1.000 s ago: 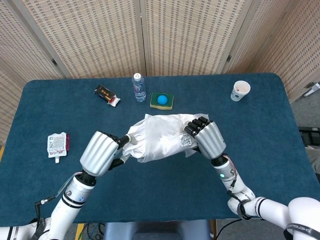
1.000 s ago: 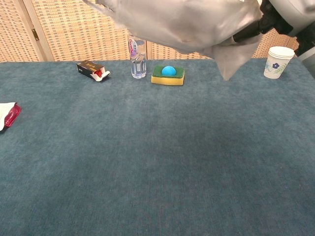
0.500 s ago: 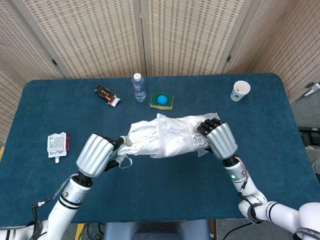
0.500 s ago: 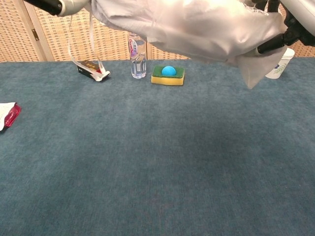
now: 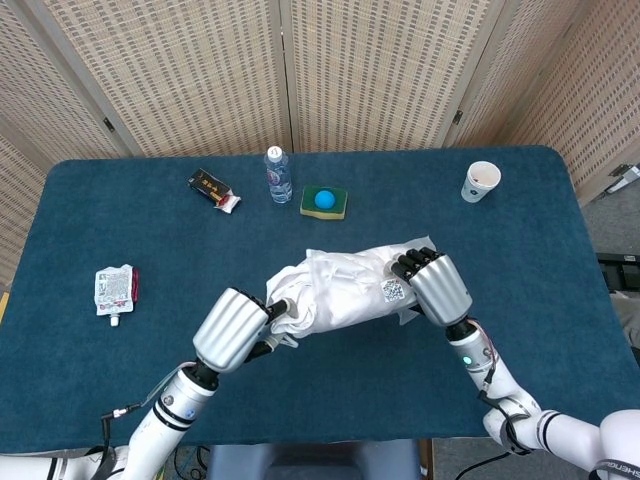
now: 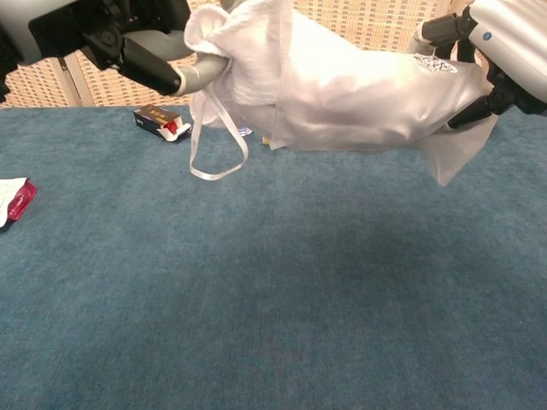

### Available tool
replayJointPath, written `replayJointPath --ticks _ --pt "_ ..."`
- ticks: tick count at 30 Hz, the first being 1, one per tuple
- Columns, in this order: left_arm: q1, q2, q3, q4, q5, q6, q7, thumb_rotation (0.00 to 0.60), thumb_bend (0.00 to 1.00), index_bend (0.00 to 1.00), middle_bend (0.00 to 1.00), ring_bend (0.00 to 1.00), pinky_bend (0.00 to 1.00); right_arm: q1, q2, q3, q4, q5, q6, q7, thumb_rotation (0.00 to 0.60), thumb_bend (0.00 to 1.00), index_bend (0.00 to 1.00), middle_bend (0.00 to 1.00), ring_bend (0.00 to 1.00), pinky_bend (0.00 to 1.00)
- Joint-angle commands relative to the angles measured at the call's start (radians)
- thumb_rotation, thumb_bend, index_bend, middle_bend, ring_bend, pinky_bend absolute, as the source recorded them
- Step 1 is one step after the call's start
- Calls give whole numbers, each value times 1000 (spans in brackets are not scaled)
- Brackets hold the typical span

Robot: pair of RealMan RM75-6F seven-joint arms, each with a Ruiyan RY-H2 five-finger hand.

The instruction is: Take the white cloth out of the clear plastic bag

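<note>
Nearest the robot, the left hand (image 5: 232, 329) grips the bunched end of the white cloth (image 5: 318, 289), its fingers curled tight around the gathered fabric where it comes out of the bag's mouth; a thin white loop (image 6: 214, 145) of strap or drawstring hangs free below that grip in the chest view. Across from it, the right hand (image 5: 433, 286) pinches the far, closed end of the clear plastic bag (image 6: 402, 102), fingers pressed onto the film near its printed label, so bag and cloth hang stretched between the two hands, above the blue table (image 5: 330, 390) and touching nothing else. Most of the cloth looks to be inside the bag, so the pull-apart seems barely begun. The main risk, as I judge it, is the smooth film slipping out of the right hand's pinch, leaving the bag to ride along with the cloth. The cloth could also bind at the mouth and simply drag the bag, or the dangling loop could catch on the left hand's fingers. Farther back stand a snack box (image 5: 213, 190), a water bottle (image 5: 278, 175), a sponge with a blue ball (image 5: 324, 201) and a paper cup (image 5: 481, 181), all well apart from the hands, though a wide sweep of either arm might reach them.
</note>
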Motion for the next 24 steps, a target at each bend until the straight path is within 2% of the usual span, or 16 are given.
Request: replayJointPath --ticks 1,7,13,18,24 --pt "-3 -12 6 4 2 -8 12 600 587 700 1000 936 1000 2 11 -13 -25 6 -41 -17 600 189 494 539 525 671" --pt "-7 -34 20 11 -5 -29 37 600 587 700 1000 936 1000 5 36 -27 -88 43 -138 -63 600 152 378 428 416 602" --pt "-15 -56 32 17 -27 -58 71 600 585 700 1000 934 1000 6 75 -37 -160 88 -233 -111 600 1 170 268 251 471" --pt "-22 -80 45 24 -38 -75 107 600 584 700 1000 932 1000 4 104 -41 -208 114 -280 -135 600 0 71 176 180 407" --pt "-20 -107 59 47 -43 -82 122 600 584 700 1000 933 1000 -3 131 -42 -240 127 -301 -145 600 0 25 131 152 382"
